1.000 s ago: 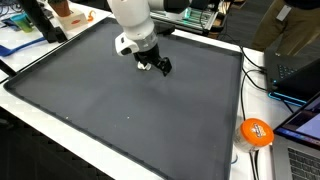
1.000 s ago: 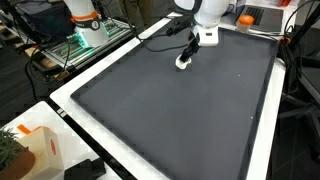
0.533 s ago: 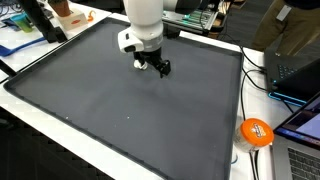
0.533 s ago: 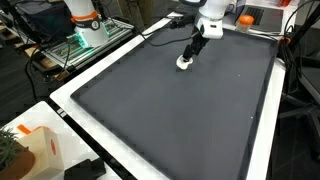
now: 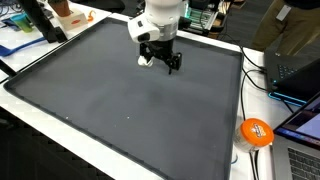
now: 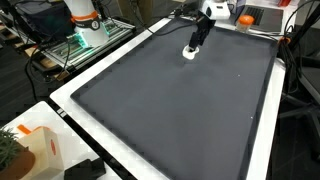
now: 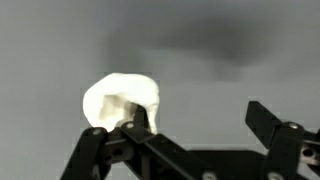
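Tool (image 5: 168, 66) released, jaws wide | white lump (image 7: 122, 100) just beside one finger | dark mat (image 5: 120, 110) beneath

White table (image 6: 264, 125), dark grey mat (image 5: 120, 105) covering it. On mat, far end: small white lump (image 5: 146, 60). Beside mat: orange round object (image 5: 256, 131).

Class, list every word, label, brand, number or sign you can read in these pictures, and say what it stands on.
No text can be read in any view.
Orange disc: pale mark on top, too small to read.
White lump: no marking shows.
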`<action>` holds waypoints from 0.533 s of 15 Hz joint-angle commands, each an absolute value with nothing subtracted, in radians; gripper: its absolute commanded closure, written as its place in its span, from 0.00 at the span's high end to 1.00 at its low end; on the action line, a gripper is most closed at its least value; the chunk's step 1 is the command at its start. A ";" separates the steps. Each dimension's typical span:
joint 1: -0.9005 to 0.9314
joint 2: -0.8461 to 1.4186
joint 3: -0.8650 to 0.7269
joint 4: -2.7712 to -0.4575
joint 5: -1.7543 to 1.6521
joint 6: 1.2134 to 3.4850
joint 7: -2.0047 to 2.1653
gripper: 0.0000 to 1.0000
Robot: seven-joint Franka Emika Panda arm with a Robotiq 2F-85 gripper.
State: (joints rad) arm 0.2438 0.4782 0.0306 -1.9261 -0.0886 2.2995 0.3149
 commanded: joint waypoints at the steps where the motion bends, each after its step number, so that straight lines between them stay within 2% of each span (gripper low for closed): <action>1: 0.136 0.512 0.106 -1.928 0.087 2.310 0.147 1.00; 8: 0.034 0.609 0.104 -1.874 0.251 2.272 0.042 1.00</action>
State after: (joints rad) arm 0.0611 0.5635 0.1061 -1.9076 0.2200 2.2939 0.0495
